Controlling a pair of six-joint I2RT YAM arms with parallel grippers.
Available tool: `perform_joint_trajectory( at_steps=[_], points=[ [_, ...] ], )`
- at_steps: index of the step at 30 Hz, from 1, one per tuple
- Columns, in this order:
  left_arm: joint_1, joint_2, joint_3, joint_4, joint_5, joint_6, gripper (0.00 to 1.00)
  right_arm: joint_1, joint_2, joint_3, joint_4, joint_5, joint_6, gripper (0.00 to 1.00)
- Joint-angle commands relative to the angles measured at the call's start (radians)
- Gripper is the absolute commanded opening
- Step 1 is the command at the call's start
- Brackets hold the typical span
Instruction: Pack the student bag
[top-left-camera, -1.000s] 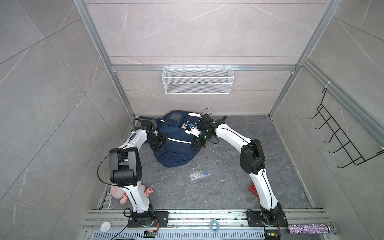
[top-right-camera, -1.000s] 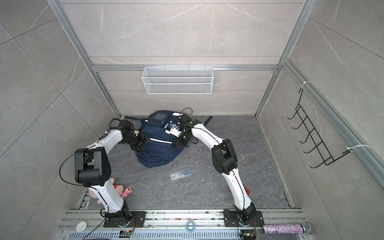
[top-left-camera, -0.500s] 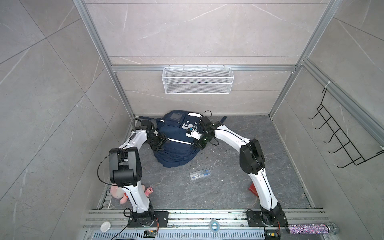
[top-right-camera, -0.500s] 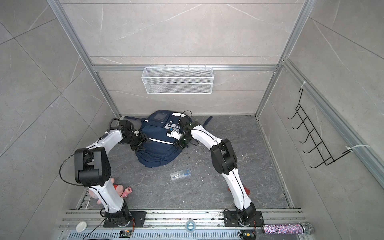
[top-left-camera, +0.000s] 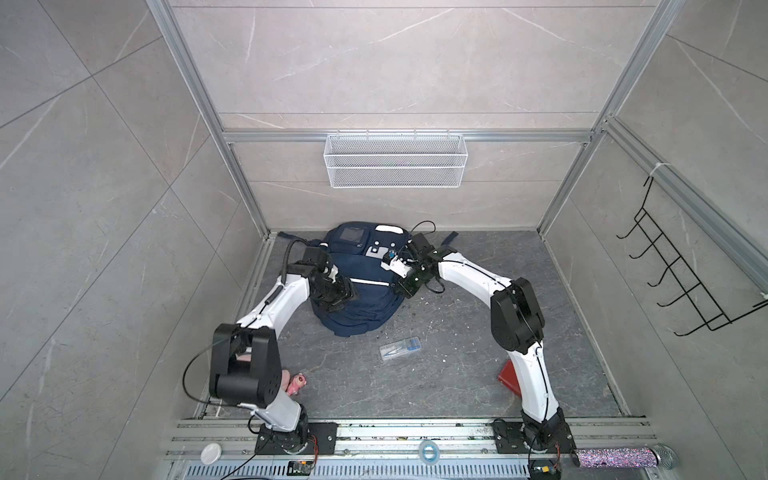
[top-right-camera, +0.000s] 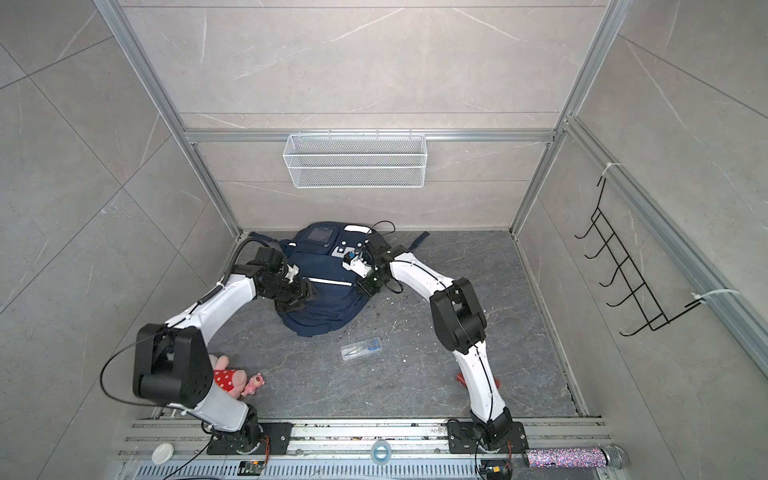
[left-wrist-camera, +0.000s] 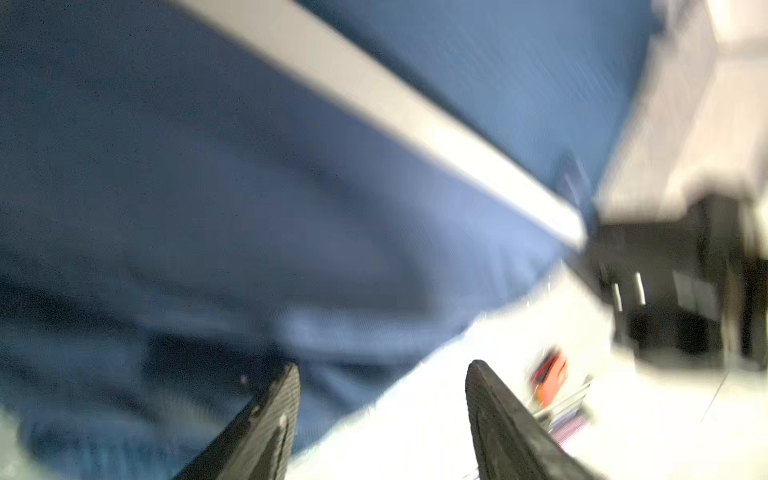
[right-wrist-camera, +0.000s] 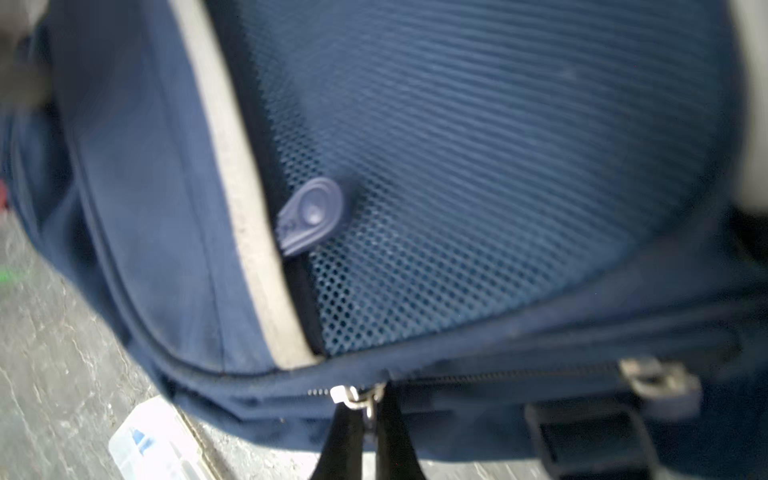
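Observation:
The student bag (top-left-camera: 361, 299) (top-right-camera: 328, 305), navy with white stripes, lies on the grey floor by the back wall in both top views. My left gripper (top-left-camera: 347, 297) (left-wrist-camera: 382, 370) hovers open over the bag's left side, with nothing between its fingers; that wrist view is blurred. My right gripper (top-left-camera: 404, 291) (right-wrist-camera: 365, 409) is at the bag's right edge, shut on a metal zip pull (right-wrist-camera: 359, 397) of a side zip. Above it in the right wrist view are a blue mesh pocket (right-wrist-camera: 478, 166) and a white stripe (right-wrist-camera: 245, 208).
A clear plastic case (top-left-camera: 400, 348) (right-wrist-camera: 158, 440) lies on the floor in front of the bag. A pink plush toy (top-right-camera: 237, 380) sits by the left arm's base and a red thing (top-left-camera: 509, 380) by the right arm. A wire basket (top-left-camera: 395, 160) hangs on the back wall, and a hook rack (top-left-camera: 681, 282) on the right wall.
My right gripper has closed on the zip pull and shifted slightly right against the bag. The left gripper has stayed over the bag's left side, still open.

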Motion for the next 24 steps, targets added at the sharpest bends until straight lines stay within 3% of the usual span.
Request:
perform_joint_trajectory(
  at_steps=[1,4,13,24],
  points=[
    [0.017,-0.108,0.005,0.004,-0.051,0.086,0.64,-0.057,-0.045,-0.024,0.023,0.031,0.092,0.0],
    [0.016,-0.083,0.076,0.027,-0.044,0.134,0.63,-0.091,-0.042,-0.016,0.002,0.044,0.119,0.0],
    [-0.008,0.254,0.338,0.153,0.103,0.167,0.64,-0.127,-0.061,-0.043,-0.07,0.077,0.152,0.0],
    [-0.111,0.465,0.504,0.083,0.094,0.398,0.65,-0.136,-0.057,-0.033,-0.142,0.119,0.136,0.0]
  ],
)
